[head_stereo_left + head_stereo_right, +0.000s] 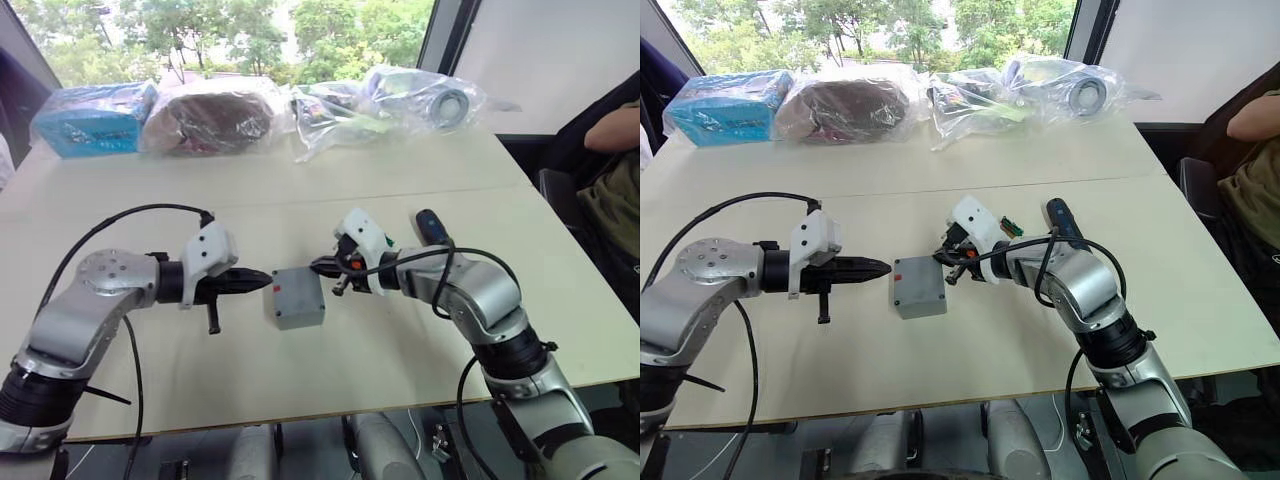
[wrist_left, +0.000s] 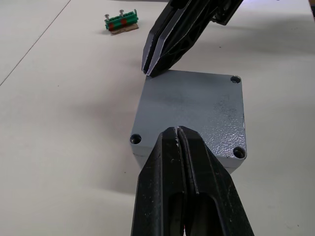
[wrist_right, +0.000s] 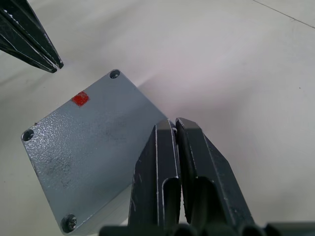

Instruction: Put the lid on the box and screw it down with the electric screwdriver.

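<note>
Left wrist view shows the lid (image 2: 192, 110) already seated on the box (image 1: 297, 297), which sits mid-tabletop (image 1: 400, 350) between the two arms. The left gripper (image 2: 178, 130) has its fingers pressed together, tips at one edge of the lid; the right gripper (image 3: 173, 125), fingers likewise pressed together and holding nothing, points at the opposite edge. The step in hand looks like squaring the lid: nudge lightly from both sides so the corner holes line up, without sliding the box. The screwdriver (image 1: 432, 227) lies behind the right arm, mostly hidden by it, so its bit cannot be made out. One corner seems to hold a screw; the others look empty, though that is hard to tell. A green connector block (image 2: 120, 22) lies near.
</note>
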